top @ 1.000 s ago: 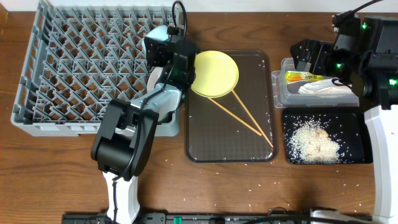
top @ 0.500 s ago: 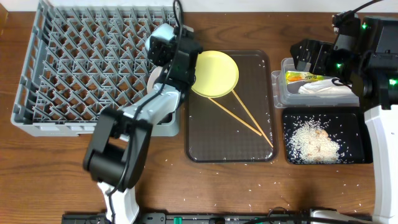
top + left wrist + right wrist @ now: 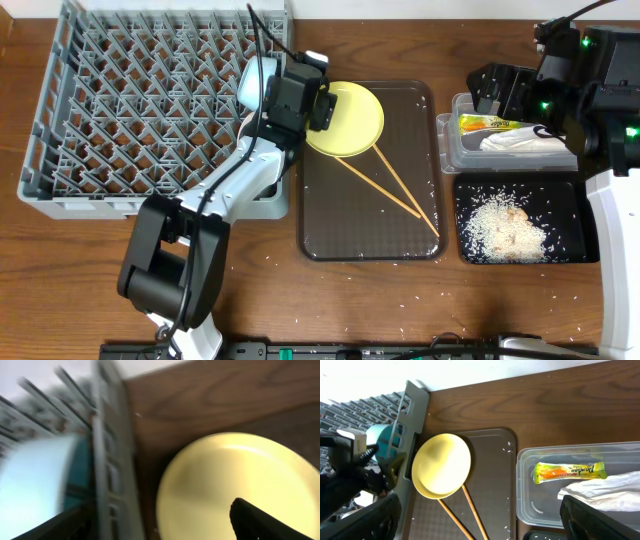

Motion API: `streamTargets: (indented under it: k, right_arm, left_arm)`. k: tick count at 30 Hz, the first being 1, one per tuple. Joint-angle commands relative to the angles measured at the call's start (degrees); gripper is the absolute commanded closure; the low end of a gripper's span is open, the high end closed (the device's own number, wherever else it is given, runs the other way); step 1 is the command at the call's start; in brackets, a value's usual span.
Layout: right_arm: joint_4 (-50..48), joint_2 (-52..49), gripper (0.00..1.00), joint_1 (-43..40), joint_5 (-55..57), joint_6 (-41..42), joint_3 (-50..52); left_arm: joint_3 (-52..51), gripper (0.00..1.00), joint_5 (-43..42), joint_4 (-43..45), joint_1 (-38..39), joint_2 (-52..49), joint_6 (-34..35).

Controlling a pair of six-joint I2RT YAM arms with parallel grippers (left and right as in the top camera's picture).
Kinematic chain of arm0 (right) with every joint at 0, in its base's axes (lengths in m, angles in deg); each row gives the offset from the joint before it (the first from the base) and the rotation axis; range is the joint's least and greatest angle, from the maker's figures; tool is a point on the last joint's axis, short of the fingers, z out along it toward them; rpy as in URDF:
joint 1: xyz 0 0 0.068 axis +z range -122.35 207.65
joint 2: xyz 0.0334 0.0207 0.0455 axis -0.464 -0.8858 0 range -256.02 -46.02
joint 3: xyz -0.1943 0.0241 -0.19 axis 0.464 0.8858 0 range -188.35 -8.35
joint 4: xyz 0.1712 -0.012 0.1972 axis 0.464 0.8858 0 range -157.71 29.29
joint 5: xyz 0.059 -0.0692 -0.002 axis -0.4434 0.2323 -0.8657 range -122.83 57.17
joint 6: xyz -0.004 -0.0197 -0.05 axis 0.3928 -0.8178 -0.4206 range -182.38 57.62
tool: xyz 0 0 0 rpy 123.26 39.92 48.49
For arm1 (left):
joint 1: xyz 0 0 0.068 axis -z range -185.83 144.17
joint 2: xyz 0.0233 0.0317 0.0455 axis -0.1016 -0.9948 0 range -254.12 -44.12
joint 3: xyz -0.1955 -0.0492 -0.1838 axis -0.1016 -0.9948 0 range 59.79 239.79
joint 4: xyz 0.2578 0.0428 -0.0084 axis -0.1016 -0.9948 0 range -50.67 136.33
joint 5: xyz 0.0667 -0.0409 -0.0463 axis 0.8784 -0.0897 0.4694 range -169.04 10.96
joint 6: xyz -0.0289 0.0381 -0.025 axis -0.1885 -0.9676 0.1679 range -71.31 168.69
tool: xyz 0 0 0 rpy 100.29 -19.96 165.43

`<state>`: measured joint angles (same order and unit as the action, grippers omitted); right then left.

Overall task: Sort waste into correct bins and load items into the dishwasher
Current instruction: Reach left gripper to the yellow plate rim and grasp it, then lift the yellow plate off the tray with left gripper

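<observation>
Overhead, we log one plate [image 3: 355,120] just right of the left gripper [image 3: 322,103], its jaws apart and empty, that arm far nearer than the other.

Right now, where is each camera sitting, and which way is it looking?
Overhead: above the table, looking down at the dish rack, brown tray and yellow plate; the left arm and right arm show.
Left wrist: on the left arm, looking down at the plate beside the rack's wall, a light-blue bowl behind it; its open jaws' tips show at the bottom.
Right wrist: on the right arm, looking down over the clear bin toward the plate; its open jaws' tips fill the bottom corners.
Shared: all three see the plate.
</observation>
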<state>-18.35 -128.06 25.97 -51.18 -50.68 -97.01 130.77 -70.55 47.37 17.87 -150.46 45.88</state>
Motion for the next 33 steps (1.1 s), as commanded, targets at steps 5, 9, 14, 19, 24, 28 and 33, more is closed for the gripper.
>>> streamTargets:
  k: [5,9,14,19,24,28,33]
  right_arm:
    - [0.0,-0.1,0.01,0.2,0.1,-0.2,-0.2]
    - [0.0,-0.1,0.01,0.2,0.1,-0.2,-0.2]
    - [0.0,-0.1,0.01,0.2,0.1,-0.2,-0.2]
    - [0.0,-0.1,0.01,0.2,0.1,-0.2,-0.2]
    - [0.0,-0.1,0.01,0.2,0.1,-0.2,-0.2]
    - [0.0,-0.1,0.01,0.2,0.1,-0.2,-0.2]
    - [0.0,-0.1,0.01,0.2,0.1,-0.2,-0.2]
  left_arm:
    - [3.7,0.16,-14.7,-10.3,0.0,6.6,21.5]
    - [3.5,0.21,-18.6,-20.4,0.8,6.7,36.3]
    - [2.2,0.36,-17.0,-28.0,3.7,5.8,44.6]
    - [1.6,0.47,-7.9,-27.9,6.3,3.9,55.8]
    - [1.6,0.5,-3.2,-27.0,7.7,0.4,67.1]
    - [1.6,0.5,-2.8,-22.0,7.7,-3.2,67.4]
    - [1.6,0.57,-2.8,-16.3,7.8,-7.7,67.4]
